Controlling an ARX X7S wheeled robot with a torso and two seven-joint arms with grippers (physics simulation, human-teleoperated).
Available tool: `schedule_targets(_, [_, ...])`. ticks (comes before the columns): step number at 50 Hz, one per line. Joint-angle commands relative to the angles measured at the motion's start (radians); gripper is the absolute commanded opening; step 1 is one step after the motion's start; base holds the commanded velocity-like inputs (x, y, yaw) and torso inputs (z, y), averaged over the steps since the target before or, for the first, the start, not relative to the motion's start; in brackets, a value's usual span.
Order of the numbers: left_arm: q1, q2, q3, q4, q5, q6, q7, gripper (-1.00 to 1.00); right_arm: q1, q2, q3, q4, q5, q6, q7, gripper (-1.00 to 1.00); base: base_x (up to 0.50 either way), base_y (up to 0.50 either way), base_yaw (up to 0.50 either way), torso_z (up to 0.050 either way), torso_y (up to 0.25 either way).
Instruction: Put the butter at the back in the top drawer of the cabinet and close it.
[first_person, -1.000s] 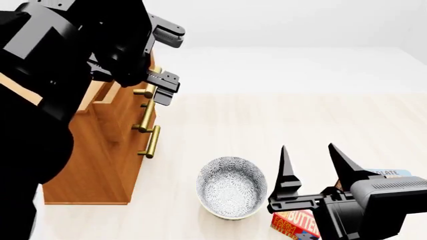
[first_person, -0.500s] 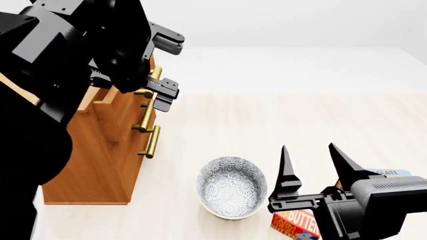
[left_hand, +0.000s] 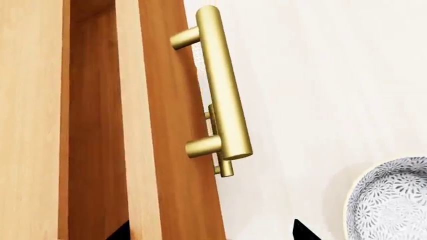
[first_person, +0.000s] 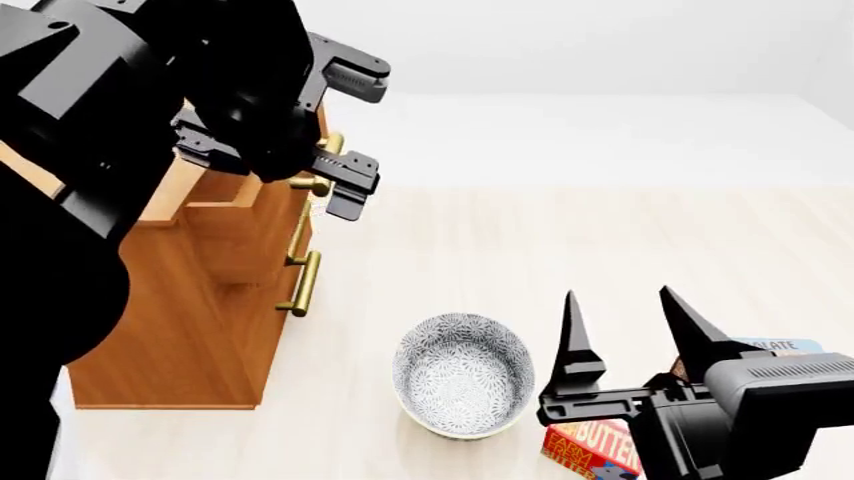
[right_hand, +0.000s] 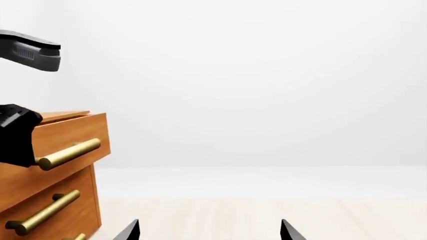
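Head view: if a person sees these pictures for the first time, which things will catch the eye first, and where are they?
The big black left arm fills the upper left, its hand open by the brass handle of the top drawer, which stands partly pulled out of the cabinet. Near the bottom middle sits a patterned bowl on the floor. At the lower right, the open right hand hovers above the red butter.

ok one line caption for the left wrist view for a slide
Left wrist view: top drawer pulled partly open, its brass handle in close-up, patterned bowl on the floor beside the cabinet.
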Motion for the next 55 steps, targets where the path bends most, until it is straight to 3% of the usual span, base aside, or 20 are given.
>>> schedule_targets(1, [-0.012, 0.006, -0.005, 0.032, -0.078, 0.026, 0.029, 1.00, -0.002, 0.004, 0.003, -0.001, 0.006, -0.005, 0.003, 1.00, 0.00, 0.00, 0.00, 0.000, 0.000])
schedule_targets(55, [0.032, 0.007, 0.046, 0.163, -0.196, 0.125, 0.086, 1.00, -0.003, 0.021, 0.024, 0.016, 0.040, -0.028, 0.010, 1.00, 0.00, 0.00, 0.00, 0.000, 0.000])
